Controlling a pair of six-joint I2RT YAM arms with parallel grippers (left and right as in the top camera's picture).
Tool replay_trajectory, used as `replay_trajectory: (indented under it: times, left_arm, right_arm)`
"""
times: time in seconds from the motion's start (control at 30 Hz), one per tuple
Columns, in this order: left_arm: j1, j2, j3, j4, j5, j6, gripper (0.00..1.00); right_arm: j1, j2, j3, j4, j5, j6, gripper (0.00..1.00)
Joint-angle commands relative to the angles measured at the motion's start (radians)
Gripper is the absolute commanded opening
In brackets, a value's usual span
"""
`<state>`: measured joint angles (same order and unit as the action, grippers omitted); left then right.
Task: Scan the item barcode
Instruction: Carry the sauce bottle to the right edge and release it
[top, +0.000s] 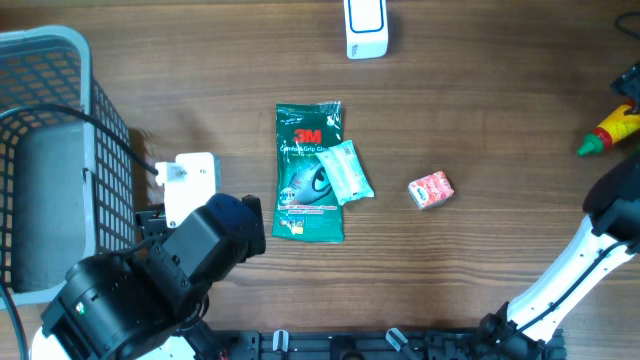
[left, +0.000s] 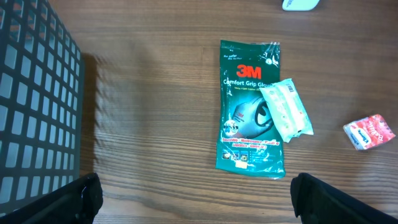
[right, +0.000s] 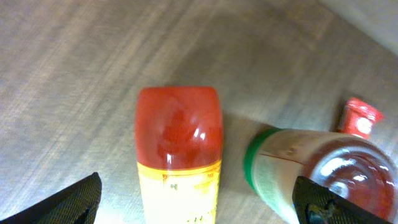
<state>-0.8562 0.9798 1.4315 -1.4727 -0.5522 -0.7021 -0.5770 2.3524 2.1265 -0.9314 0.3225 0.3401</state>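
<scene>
A: Judging progress: looks barely begun. Shows no item lifted or brought toward the white device (top: 366, 30) at twelve o'clock on the desk (top: 480, 90), probably the scanner.

B: Agreed. Finds the left end effector (left: 196, 202) spread wide and empty, near the eight o'clock corner of the green glove packet (top: 309, 172) at desk centre. Shows a clear sachet (top: 347, 172) overlapping that packet's three o'clock edge, and a small red box (top: 431, 189) well apart toward three o'clock.

A: And the right end effector (right: 199, 199)?

B: Spread too, pinching nothing, hovering over a red-capped yellow bottle (right: 179, 155) at the desk's three o'clock edge, beside a green-collared bottle (right: 311, 168). Cannot tell which item is meant for scanning. Leaves grasping, carrying and showing the barcode all to do.

A: Comparing views: from overhead, gets most of the layout. From the right wrist, gets both bottle caps close up. From the left wrist, reads the packet's lettering but misses the bottles entirely.
</scene>
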Motion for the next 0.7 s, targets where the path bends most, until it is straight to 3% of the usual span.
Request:
replay_trajectory:
  times: [0.0,0.23,0.37,0.53,0.67]
  left_arm:
    - [0.002,-0.002,0.003,0.002,-0.002,-0.013,1.0]
    - [0.002,-0.002,0.003,0.002,-0.002,-0.013,1.0]
    - [0.002,-0.002,0.003,0.002,-0.002,-0.013,1.0]
    - [0.002,-0.002,0.003,0.002,-0.002,-0.013,1.0]
    - [0.002,-0.002,0.003,0.002,-0.002,-0.013,1.0]
  right_arm:
    - [0.003,-0.062,0.002,-0.019,0.053,0.0,1.0]
    - [0.11,-0.242,0.002,-0.129,-0.054,0.0,1.0]
    - [0.213,-0.365,0.002,-0.275,-0.216,0.017,1.0]
    - [0.32,-0.446,0.001,-0.508,-0.302,0.225,1.0]
    - [0.415,-0.459,0.001,-0.617,-0.301,0.232,0.99]
